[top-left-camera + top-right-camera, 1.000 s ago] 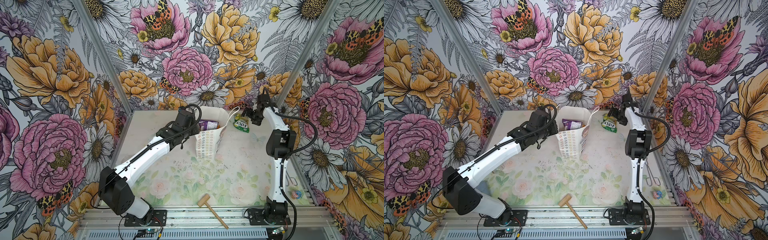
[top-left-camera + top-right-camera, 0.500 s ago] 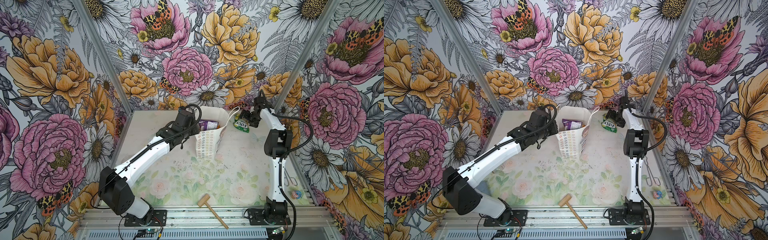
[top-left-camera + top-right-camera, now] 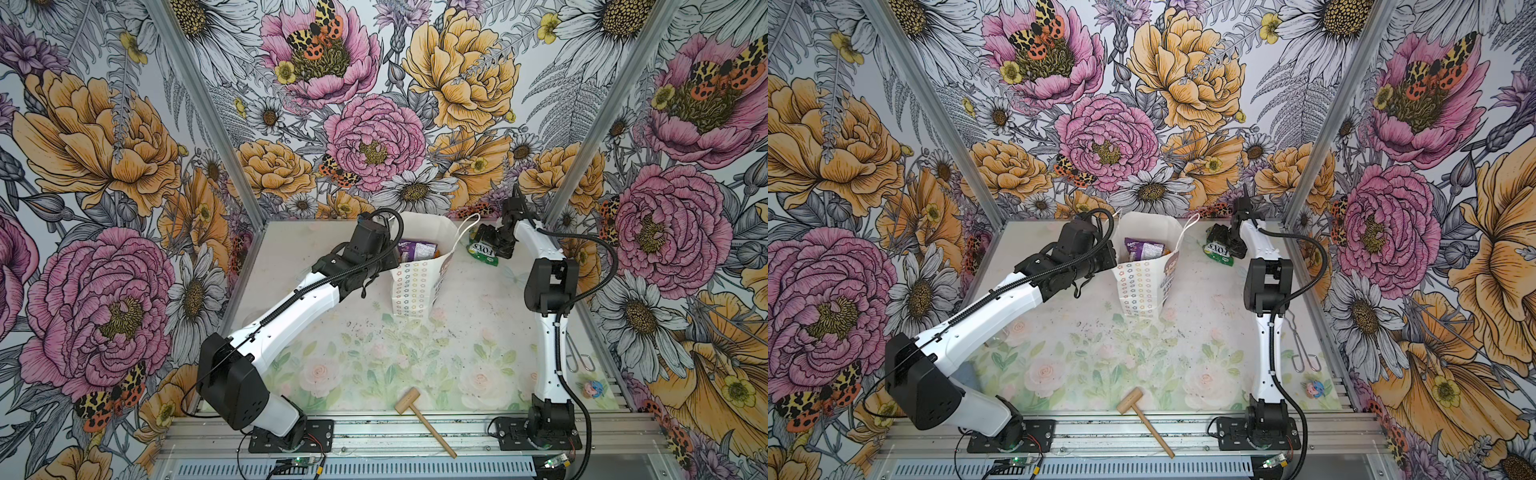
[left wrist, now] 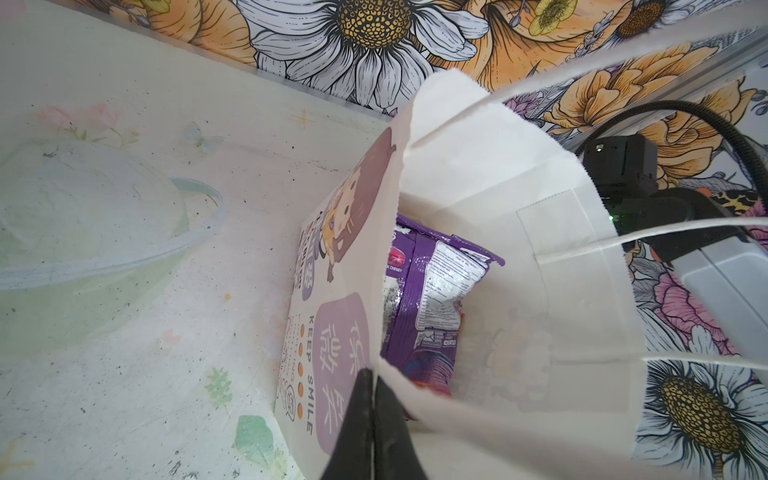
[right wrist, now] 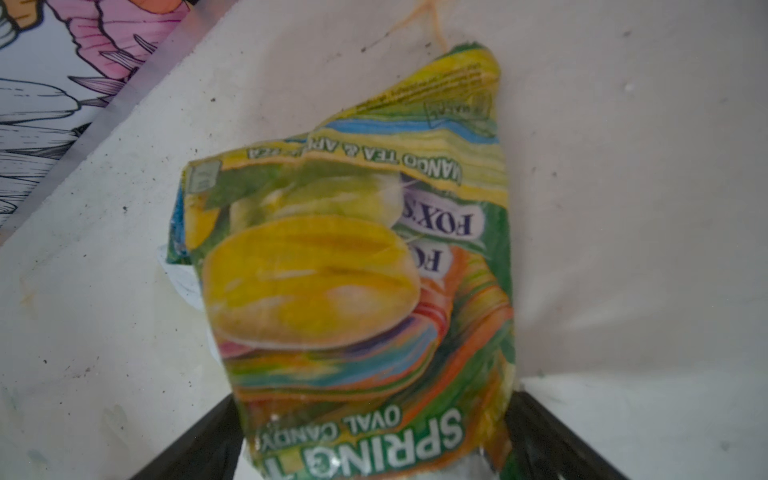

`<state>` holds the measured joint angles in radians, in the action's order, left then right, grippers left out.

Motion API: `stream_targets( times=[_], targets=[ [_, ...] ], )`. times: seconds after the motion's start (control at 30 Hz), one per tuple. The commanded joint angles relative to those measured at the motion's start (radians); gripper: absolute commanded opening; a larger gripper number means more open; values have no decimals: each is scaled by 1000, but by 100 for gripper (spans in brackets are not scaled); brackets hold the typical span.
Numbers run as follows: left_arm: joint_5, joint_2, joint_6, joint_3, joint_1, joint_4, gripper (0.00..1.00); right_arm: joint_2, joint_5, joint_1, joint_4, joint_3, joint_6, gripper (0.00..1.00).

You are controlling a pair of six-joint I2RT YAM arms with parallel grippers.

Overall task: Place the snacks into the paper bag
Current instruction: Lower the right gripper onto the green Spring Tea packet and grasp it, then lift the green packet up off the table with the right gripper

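paper bag [image 3: 417,286]: upright toward the back of the table [image 3: 478,332], mouth open; left gripper [image 4: 372,386]: fingers together, pinched on the bag's near rim; purple packet [image 4: 432,291]: already inside the bag, a sliver of orange-red beneath it, too hidden to name; green packet [image 3: 482,252]: flat on the table just right of the bag, outside it; right gripper [image 5: 374,432]: jaws spread wide, one either side of the green packet's end, not closed on it; wooden mallet [image 3: 419,415]: near the front edge, no part of the job; status: at least one snack bagged; the green one appears the last loose, needing grasp, lift and drop through the mouth
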<state>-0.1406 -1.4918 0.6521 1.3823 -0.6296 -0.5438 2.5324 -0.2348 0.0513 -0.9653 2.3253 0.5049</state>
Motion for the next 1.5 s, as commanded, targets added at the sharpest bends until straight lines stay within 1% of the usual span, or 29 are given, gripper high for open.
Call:
stream_targets(
  times=[0.0,0.07,0.27,0.43,0.6,0.63,0.77,0.83,0.97,1.27,1.47],
  targets=[
    [25,14,-12,15,2,40,0,25,31,-5,11,-14,-3,97],
    [26,15,-12,14,1,41,0,27,35,-5,11,-16,-7,95],
    [26,14,-12,18,1,40,0,26,56,-5,12,-26,-19,84],
    [25,12,-10,20,1,41,0,30,64,-5,11,-27,-20,77],
    [23,13,-11,20,3,40,0,41,51,-5,12,-30,-23,65],
    [23,13,-11,19,2,41,0,43,49,-5,12,-32,-23,62],
    [21,15,-11,15,2,41,0,42,33,-4,11,-34,-32,39],
    [20,15,-9,14,3,41,0,36,25,-1,11,-38,-35,30],
    [22,16,-8,14,3,41,0,17,16,3,13,-46,-41,18],
    [25,14,-6,14,3,40,0,-31,-15,15,14,-55,-63,1],
    [24,15,-6,15,3,41,0,-77,-70,20,16,-70,-106,0]
  ],
)
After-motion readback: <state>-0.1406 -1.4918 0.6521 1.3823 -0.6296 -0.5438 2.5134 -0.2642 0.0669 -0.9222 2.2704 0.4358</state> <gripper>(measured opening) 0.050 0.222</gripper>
